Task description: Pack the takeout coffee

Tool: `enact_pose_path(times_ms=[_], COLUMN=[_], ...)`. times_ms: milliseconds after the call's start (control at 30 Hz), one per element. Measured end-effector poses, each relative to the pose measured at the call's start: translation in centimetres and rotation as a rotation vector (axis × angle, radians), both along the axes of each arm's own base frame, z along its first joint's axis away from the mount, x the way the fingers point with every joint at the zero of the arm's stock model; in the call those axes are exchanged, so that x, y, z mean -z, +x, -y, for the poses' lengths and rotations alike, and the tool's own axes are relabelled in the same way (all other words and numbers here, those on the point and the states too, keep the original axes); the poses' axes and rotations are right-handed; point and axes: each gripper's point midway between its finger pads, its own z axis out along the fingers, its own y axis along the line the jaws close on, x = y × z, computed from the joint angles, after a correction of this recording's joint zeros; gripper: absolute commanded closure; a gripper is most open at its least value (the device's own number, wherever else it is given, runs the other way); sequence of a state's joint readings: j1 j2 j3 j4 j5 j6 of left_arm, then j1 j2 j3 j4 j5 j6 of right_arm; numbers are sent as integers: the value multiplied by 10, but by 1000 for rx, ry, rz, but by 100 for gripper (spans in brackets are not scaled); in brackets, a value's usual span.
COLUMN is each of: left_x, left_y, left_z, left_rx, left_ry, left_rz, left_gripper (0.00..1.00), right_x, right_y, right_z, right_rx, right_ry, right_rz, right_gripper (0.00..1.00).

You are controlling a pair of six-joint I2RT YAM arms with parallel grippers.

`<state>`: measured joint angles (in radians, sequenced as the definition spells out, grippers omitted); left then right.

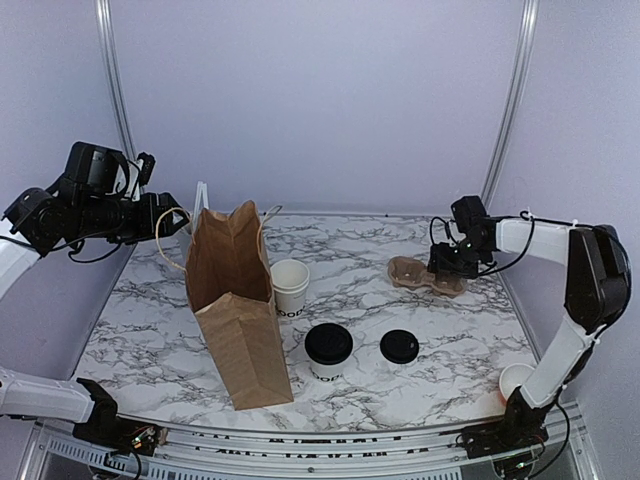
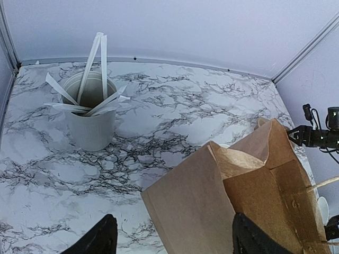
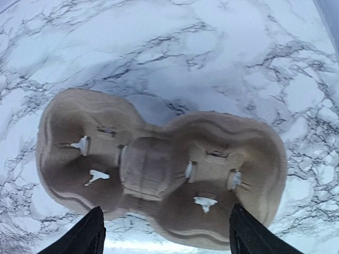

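takeout coffee [image 1: 328, 350] beside paper bag [image 1: 235, 310], well apart from left end effector [image 2: 174, 221] and right end effector [image 3: 165, 219], both wide, empty

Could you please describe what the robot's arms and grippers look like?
Both arms combine smooth white links with bulky black joint housings. The left arm ends in a chunky black wrist; the right arm has a long black segment. Thin black cables loop near the wrists. The fingers are plain black and tapering.

Marble-patterned table [image 1: 450, 340]; pale lilac walls [image 1: 320, 100]; metal corner posts [image 1: 115, 75].
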<state>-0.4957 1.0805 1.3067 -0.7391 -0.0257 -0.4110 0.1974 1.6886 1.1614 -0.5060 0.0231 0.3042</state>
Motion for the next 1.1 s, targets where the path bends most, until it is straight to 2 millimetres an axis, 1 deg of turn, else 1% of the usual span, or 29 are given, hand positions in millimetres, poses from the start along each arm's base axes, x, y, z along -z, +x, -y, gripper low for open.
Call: enact_pose_path(times_ms=[67, 167, 400, 533, 633, 733, 833, 933, 1100], left_x=[0, 0, 0, -1, -1, -1, -1, -2, -2], left_y=[0, 0, 0, -1, -1, -1, -1, 0, 0], left_z=[0, 1, 2, 1, 1, 2, 2, 2, 2], left_rx=[0, 2, 1, -1, -1, -2, -2, -2, -2], left_ry=[-1, -4, -14, -18, -19, -20, -22, -24, -24], left_rz=[0, 0, -5, -4, -5, -5, -4, -1, 0], left_gripper=[25, 25, 25, 25, 25, 25, 25, 25, 25], right_x=[-2, 3, 31, 43, 43, 39, 37, 39, 41], right_y=[2, 2, 11, 22, 30, 38, 40, 40, 35], right_z=[-12, -20, -12, -13, -14, -15, -17, -18, -15], right_rx=[-3, 16, 108, 124, 133, 142, 141, 138, 126], right_ry=[9, 9, -30, -36, -41, -47, -57, -68, -96], right_rz=[12, 5, -41, -59, -50, -34, -28, -31, -51], right_gripper=[22, 22, 23, 24, 24, 25, 27, 27, 31])
